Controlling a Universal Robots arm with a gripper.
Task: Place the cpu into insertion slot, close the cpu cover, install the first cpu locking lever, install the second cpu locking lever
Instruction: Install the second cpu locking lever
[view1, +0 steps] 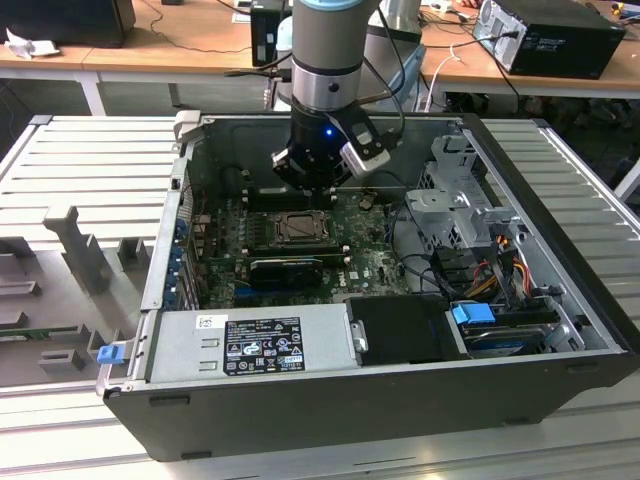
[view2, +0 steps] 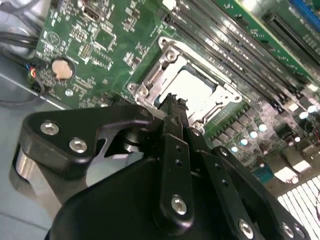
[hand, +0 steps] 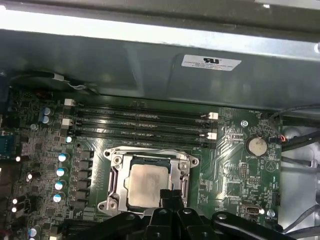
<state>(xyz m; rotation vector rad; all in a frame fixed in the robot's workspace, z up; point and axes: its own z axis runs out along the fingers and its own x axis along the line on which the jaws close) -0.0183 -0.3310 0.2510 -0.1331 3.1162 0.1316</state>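
The cpu (hand: 146, 182) lies in the insertion slot (view1: 295, 228) on the green board, silvery face up, and it also shows in the second wrist view (view2: 192, 90). The cpu cover (hand: 116, 176), a silver frame, lies flat around the chip, and its corner shows in the second wrist view (view2: 150, 82). My gripper (hand: 170, 194) hangs just above the socket's edge, its black fingertips (view2: 172, 102) pressed together with nothing between them. In the exterior view the gripper (view1: 318, 190) sits over the far side of the socket. I can make out a locking lever.
Long black memory slots (hand: 142, 122) run beside the socket. A coin battery (hand: 256, 146) sits on the board. A black expansion card (view1: 285, 268), the power supply (view1: 250, 345), a drive cage (view1: 455, 205) and cables (view1: 500, 265) crowd the open case, whose walls enclose everything.
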